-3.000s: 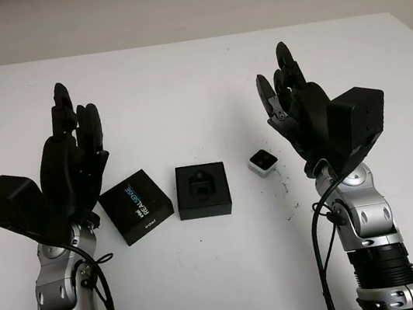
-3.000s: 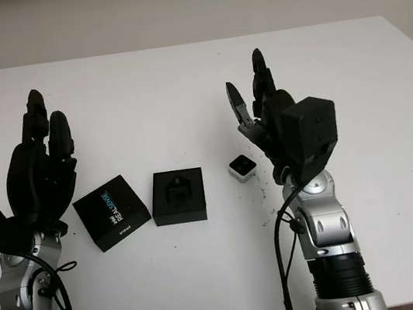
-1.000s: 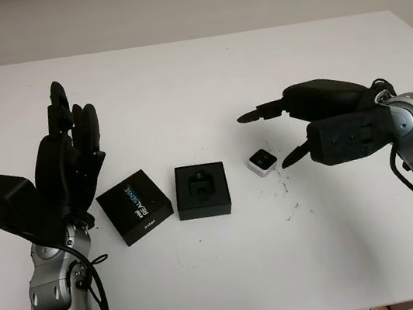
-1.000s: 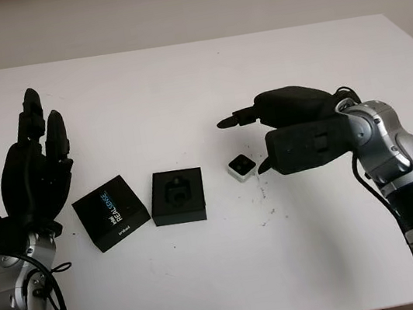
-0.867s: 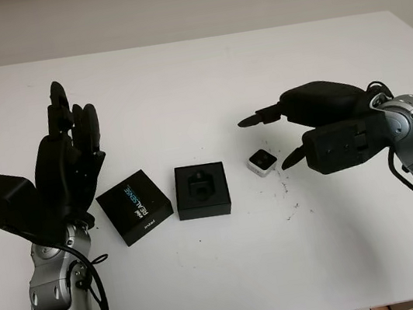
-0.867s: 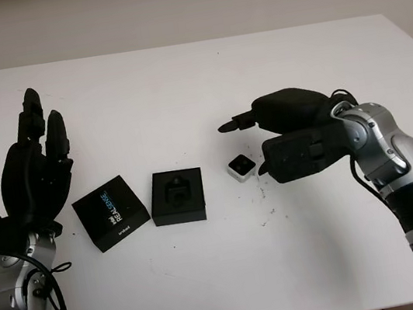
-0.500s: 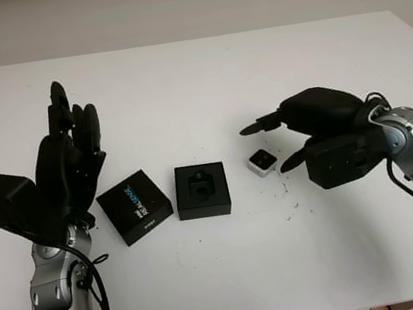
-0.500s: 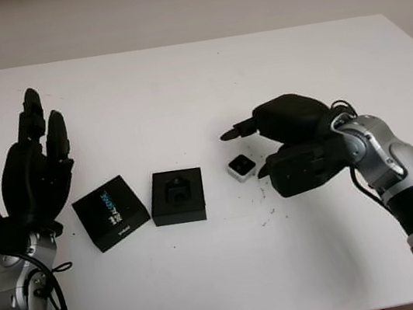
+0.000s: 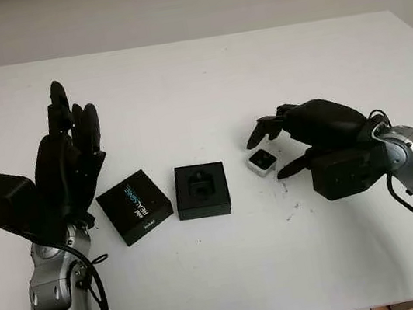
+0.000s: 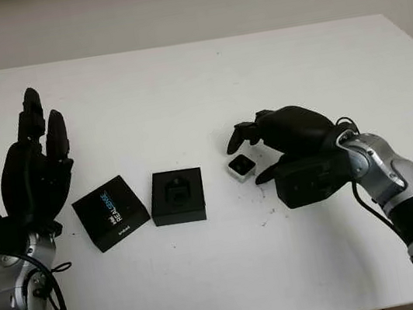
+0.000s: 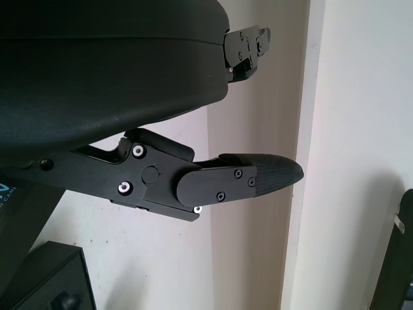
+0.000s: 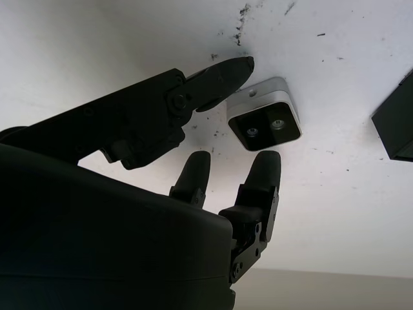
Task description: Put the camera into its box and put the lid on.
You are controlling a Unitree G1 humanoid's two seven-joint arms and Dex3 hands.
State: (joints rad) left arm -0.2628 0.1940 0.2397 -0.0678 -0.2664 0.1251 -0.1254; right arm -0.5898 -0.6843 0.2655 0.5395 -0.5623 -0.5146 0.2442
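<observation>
Camera (image 9: 262, 161) sits on the worktop (image 9: 196, 86) just right of the open box (image 9: 202, 190), and the right hand (image 9: 321, 137) hovers over it, open fingers (image 12: 219, 76) flanking it without gripping, while the left hand (image 9: 67, 165) waits open beyond the lid (image 9: 134, 206).

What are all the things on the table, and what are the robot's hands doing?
camera: one, small, silver-white with a dark front, on the table to the right of the box, between the right hand's fingers but not yet gripped.
box: one, black, open, a moulded insert inside, near the middle of the table.
lid: one, black with blue and white lettering, flat on the table just left of the box.
table: one, white, with small dark specks near the camera.
right hand: black, open, lowered around the camera.
left hand: black, open, raised upright above the table beside the lid.
</observation>
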